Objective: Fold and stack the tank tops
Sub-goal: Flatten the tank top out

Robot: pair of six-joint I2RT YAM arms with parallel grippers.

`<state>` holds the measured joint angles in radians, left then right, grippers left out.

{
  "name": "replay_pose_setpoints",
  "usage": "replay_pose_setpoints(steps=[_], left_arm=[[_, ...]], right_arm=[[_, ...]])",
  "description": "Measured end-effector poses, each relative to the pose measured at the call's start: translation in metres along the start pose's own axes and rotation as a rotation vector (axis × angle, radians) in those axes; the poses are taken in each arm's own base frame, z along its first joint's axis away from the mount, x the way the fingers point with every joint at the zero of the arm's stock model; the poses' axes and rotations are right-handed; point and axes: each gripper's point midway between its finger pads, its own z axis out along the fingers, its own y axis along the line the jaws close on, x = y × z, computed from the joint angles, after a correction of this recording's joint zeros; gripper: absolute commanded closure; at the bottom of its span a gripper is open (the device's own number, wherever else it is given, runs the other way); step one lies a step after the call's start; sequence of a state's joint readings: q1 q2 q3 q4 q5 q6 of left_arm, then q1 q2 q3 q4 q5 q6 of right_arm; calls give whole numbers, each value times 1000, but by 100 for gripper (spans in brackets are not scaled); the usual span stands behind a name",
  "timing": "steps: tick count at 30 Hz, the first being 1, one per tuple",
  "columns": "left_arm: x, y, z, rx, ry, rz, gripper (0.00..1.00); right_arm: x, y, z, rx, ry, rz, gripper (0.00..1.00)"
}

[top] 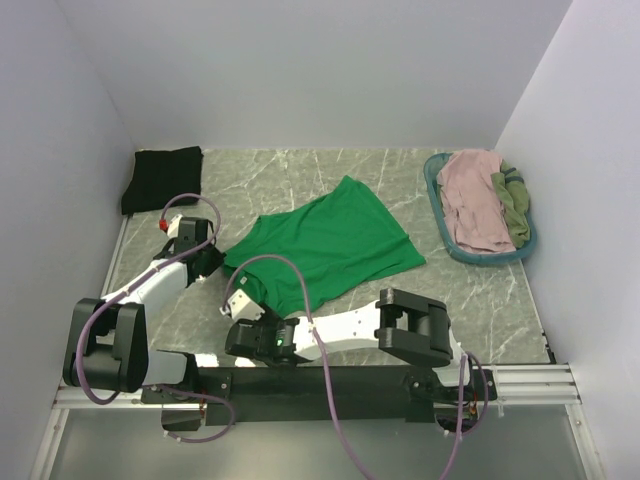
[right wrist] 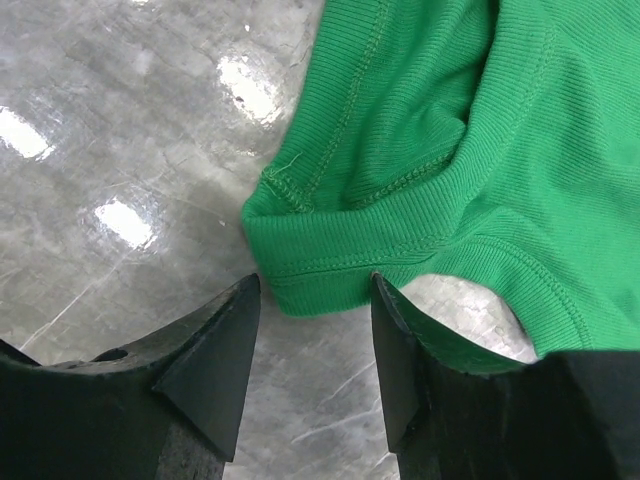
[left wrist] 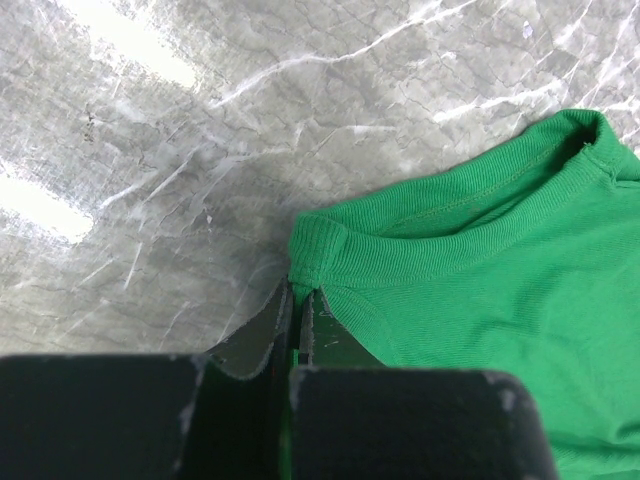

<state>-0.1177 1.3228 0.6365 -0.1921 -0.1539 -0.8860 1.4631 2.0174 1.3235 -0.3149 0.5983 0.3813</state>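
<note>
In the top external view, the green tank top (top: 325,245) lay spread in the middle of the table (top: 480,300). Its long axis ran from the straps at 8 o'clock to the hem at 2 o'clock. Both grippers sat at the strap end. The left gripper (top: 207,262) was at the top's 9 o'clock edge and the right gripper (top: 240,300) at its 7 o'clock corner, each about equally near its own strap. A folded black tank top (top: 162,178) rested at 11 o'clock, well apart. The teal basket (top: 440,228) at 2 o'clock held a pink top (top: 470,200) and an olive top (top: 513,205). Nothing stood between the arms and the green cloth.

In the left wrist view, the gripper's jaws were together, apparently pinched on the ribbed corner (left wrist: 320,250) of the green cloth, which spread away toward 3 o'clock.

In the right wrist view, the fingers (right wrist: 215,350) stood apart, holding nothing. The other strap end (right wrist: 310,280) lay flat at 12 o'clock, just between the tips. The coming move probably called for a short descent and a closing on that strap, so that both straps could be lifted together.
</note>
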Motion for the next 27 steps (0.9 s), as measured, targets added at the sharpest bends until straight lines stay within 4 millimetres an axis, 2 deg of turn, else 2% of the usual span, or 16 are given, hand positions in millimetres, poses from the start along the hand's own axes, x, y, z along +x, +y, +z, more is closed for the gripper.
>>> replay_pose_setpoints(steps=[17,27], left_arm=[[0,0,0,-1,1,0,99],[1,1,1,-3,3,1,99]], right_arm=[[-4,9,-2,-25,-15,31,43],[-5,10,10,-69,-14,106,61]])
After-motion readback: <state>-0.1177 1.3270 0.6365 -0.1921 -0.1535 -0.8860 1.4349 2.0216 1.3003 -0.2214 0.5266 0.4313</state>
